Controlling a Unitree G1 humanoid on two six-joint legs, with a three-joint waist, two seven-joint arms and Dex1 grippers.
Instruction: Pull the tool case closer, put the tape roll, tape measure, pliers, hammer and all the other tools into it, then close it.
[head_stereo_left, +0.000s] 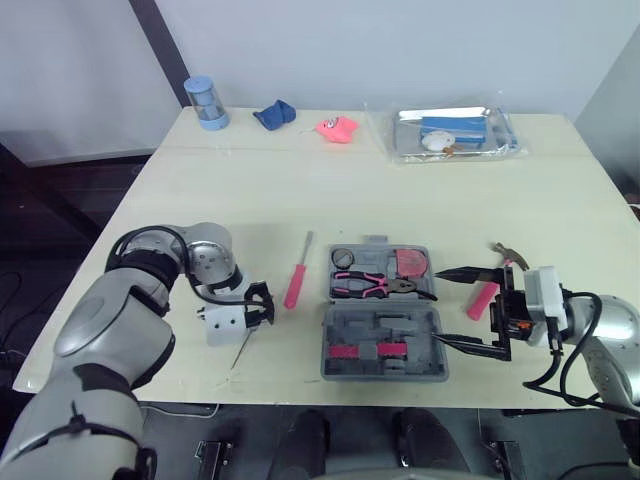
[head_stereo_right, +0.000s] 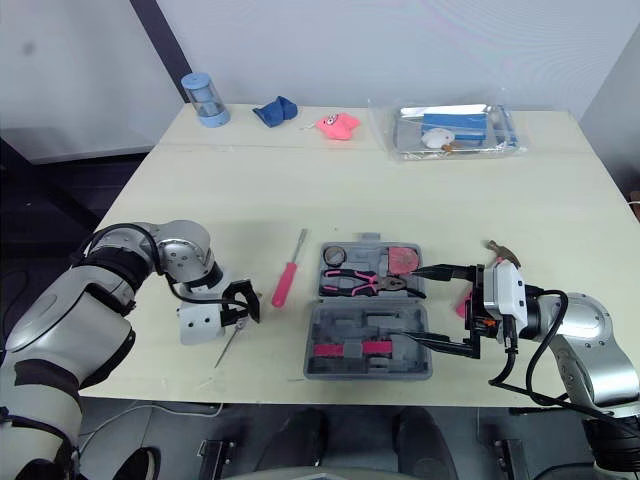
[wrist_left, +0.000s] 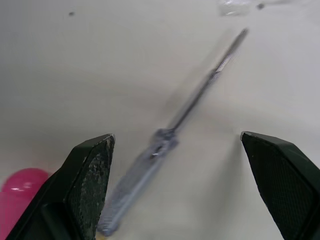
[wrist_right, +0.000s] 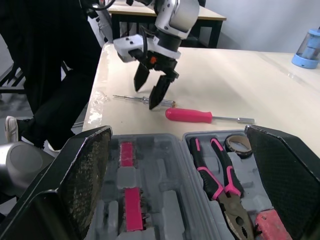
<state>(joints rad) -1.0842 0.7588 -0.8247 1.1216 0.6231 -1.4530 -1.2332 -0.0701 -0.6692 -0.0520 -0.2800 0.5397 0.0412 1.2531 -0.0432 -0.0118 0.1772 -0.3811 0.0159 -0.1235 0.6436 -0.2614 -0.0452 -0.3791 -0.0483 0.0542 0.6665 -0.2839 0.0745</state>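
The tool case (head_stereo_left: 400, 322) lies open at the lower centre of the head view, near the worktop's (head_stereo_left: 400, 190) front edge, with pliers (head_stereo_left: 375, 285) already inside. Packing is the step in hand. The left jaws hang spread over a thin grey tool (wrist_left: 165, 145) at lower left, beside a pink screwdriver (head_stereo_left: 297, 272). Next they should lower, straddle the shaft and close. The right jaws stand spread at the case's right edge, partly hiding the hammer (head_stereo_left: 482, 298). The thin tool is a screwdriver.
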